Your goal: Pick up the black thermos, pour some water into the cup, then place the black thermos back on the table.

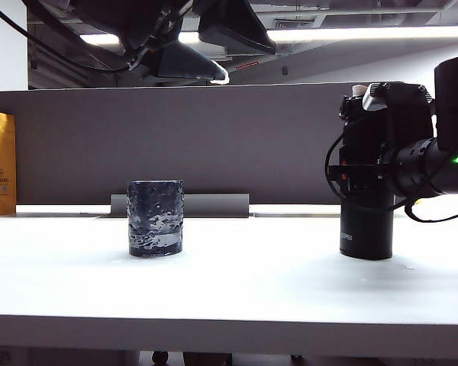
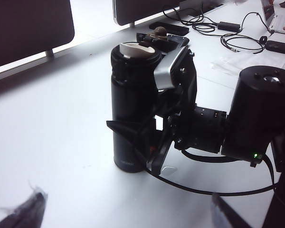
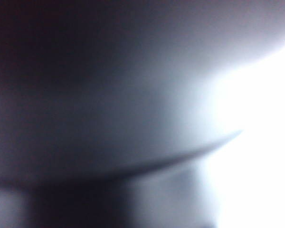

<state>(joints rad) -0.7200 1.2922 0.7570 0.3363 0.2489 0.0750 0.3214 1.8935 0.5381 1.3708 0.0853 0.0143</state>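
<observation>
- The table (image 1: 229, 324): white top. Its bare front part lies nearer than both sets of fingers.
- The cup (image 1: 156, 218): 1 dimpled tumbler, upright on the table, well apart from the right gripper's fingers and towards the left arm's side. Risk: a pour begun before the spout is over its rim wets the table. Its short wall leaves little margin.
- The black thermos (image 2: 133, 109): upright on the table, base down, between the right gripper's 2 fingers, with the pale spout (image 2: 135, 47) showing at its top. Risk: the flask is tall and slim, so a push from 1 finger alone could tip it.
- The right gripper (image 2: 133, 137): level, its fingers (image 2: 126, 135) flanking the middle of the flask. Whether they press on the wall cannot be told, and the right wrist view is only blur. Risk: a loose hold on the smooth matte wall could let the flask slide or twist when lifted and tilted.
- The left gripper (image 2: 126, 216): fingers spread fully, holding nothing, hanging short of the flask and looking down on it. Risk: it could foul the right arm's path to the cup.
</observation>
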